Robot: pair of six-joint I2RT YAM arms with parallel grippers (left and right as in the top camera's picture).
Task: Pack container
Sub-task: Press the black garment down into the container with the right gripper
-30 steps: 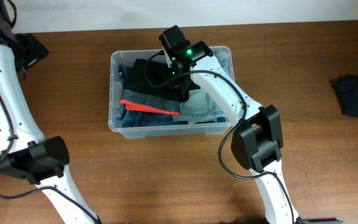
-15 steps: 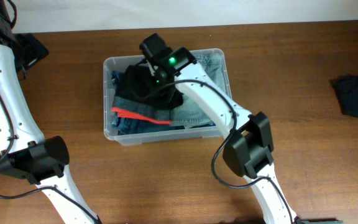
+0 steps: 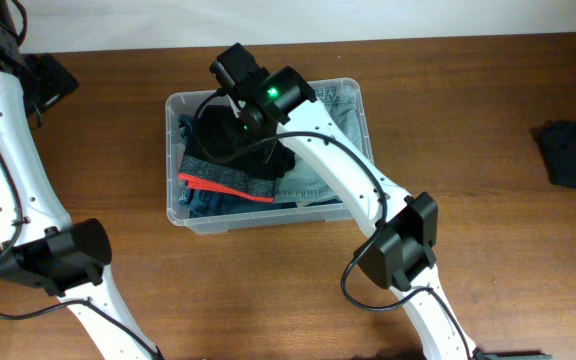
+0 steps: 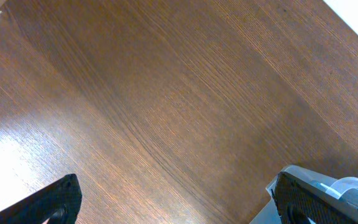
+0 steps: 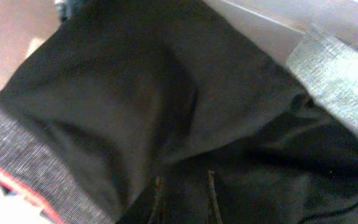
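Note:
The container (image 3: 182, 216), a clear plastic bin, stands at the table's middle and holds folded jeans (image 3: 320, 182) and a black garment (image 3: 211, 150) with a grey band and a red edge (image 3: 226, 184). My right gripper (image 3: 251, 138) reaches down into the bin's left half. In the right wrist view its fingers (image 5: 157, 198) are pressed close together with folds of the black garment (image 5: 123, 106) pinched between them, so the right gripper (image 5: 184, 200) is shut on that cloth. My left gripper (image 3: 52, 80) hovers at the far left, jaws wide apart over bare wood (image 4: 179, 206).
Another black garment (image 3: 572, 154) with a small white logo lies at the table's right edge. The left arm (image 3: 18, 200) runs down the left side, and the right arm's elbow (image 3: 396, 250) hangs in front of the bin. A pale wall borders the table's far edge.
The right gripper moved left inside the bin, pulling the black garment with it. The bin itself slid a little to the left. The left arm stayed put.

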